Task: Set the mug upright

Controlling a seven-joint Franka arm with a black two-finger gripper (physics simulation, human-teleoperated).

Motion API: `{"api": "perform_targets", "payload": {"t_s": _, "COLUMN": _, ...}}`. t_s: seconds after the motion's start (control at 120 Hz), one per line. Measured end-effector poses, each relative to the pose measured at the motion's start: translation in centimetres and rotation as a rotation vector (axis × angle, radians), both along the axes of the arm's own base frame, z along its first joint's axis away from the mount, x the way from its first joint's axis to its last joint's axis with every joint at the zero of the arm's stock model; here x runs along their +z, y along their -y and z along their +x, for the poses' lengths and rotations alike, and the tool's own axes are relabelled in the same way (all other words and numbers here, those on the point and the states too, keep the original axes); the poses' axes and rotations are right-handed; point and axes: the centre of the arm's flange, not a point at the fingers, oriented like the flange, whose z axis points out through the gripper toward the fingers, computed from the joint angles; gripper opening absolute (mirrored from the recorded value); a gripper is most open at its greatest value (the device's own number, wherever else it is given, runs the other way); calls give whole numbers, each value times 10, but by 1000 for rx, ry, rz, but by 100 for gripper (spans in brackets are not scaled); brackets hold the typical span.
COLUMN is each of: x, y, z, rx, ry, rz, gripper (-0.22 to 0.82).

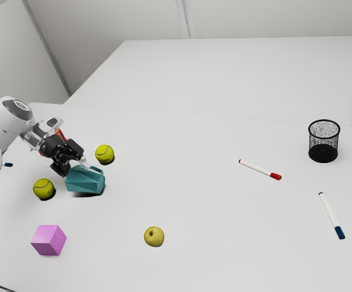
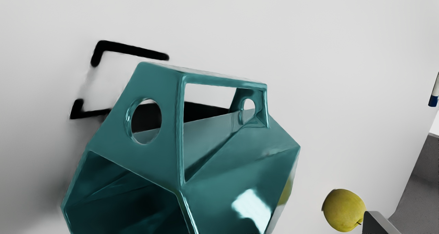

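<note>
The teal mug [image 1: 86,181] lies on its side on the table, its handle raised on the upper side. My gripper [image 1: 75,166] stands low at the mug's exterior-view left end, its fingers apart. In the wrist view the faceted mug [image 2: 219,165] is close in front of the hand, with the dark mouth turned partly toward the camera and the open-framed handle visible. The gripper [image 2: 219,226] has one finger [image 2: 375,224] visible near the apple; the mug hides the other side. No grip on the mug is visible.
Tennis balls [image 1: 104,154] [image 1: 44,188] flank the mug and gripper. A pink cube [image 1: 48,240] and a yellow apple [image 1: 154,236] lie nearer the exterior camera. Toward the exterior view's right are a red-capped marker [image 1: 259,170], a blue-capped marker [image 1: 332,215] and a black mesh cup [image 1: 323,141].
</note>
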Motion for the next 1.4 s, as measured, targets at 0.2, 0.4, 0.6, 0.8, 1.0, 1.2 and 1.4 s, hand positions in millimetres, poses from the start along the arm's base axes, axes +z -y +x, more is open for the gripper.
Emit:
{"api": "perform_targets", "payload": {"t_s": 0.2, "x": 8, "y": 17, "z": 8, "rx": -27, "ry": 22, "rz": -17, "gripper": 1}}
{"api": "perform_targets", "payload": {"t_s": 0.4, "x": 8, "y": 23, "z": 11, "rx": -37, "ry": 27, "rz": -23, "gripper": -12}}
{"api": "perform_targets", "payload": {"t_s": 0.6, "x": 24, "y": 27, "z": 13, "rx": -48, "ry": 47, "rz": -14, "gripper": -15}}
{"api": "perform_targets", "payload": {"t_s": 0.8, "x": 104, "y": 97, "z": 10, "rx": -208, "ry": 150, "rz": 159, "gripper": -17}}
{"api": "perform_targets", "payload": {"t_s": 1.0, "x": 117, "y": 154, "z": 1, "rx": -423, "ry": 212, "rz": 461, "gripper": -17}}
{"api": "perform_targets", "payload": {"t_s": 1.2, "x": 108, "y": 213, "z": 0, "rx": -663, "ry": 303, "rz": 741, "gripper": -18}}
{"api": "perform_targets", "payload": {"t_s": 1.4, "x": 93, "y": 266, "z": 11, "rx": -737, "ry": 334, "rz": 855, "gripper": -17}}
